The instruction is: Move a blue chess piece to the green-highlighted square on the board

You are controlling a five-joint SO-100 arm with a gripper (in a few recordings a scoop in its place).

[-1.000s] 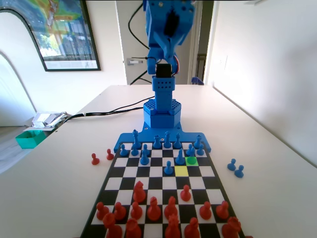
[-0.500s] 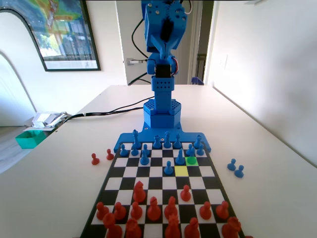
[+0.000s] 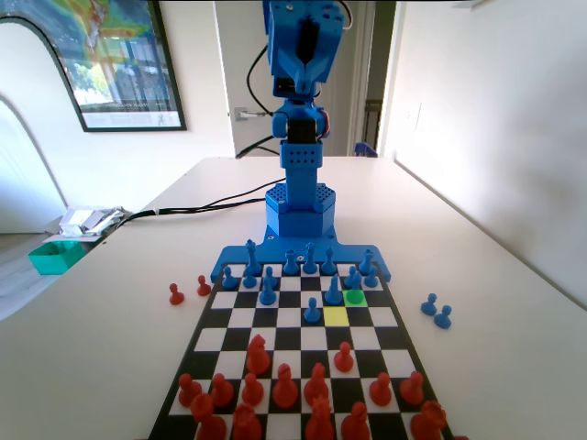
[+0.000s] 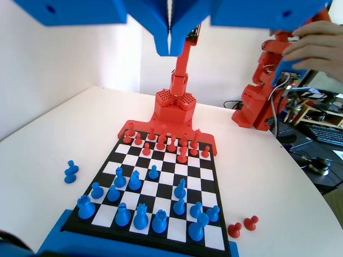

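Arm raised, gripper [image 4: 170, 40] high above the board [image 4: 211, 176], fingers pressed together, holding nothing.
The blue pawn [image 3: 354, 281] seems to sit on the green square [image 3: 356, 297], well below; its base is hard to make out.

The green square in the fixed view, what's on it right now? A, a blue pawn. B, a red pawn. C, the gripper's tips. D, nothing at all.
A: a small blue pawn stands at the far edge of the green square, with the yellow square bare next to it, nearer the camera.
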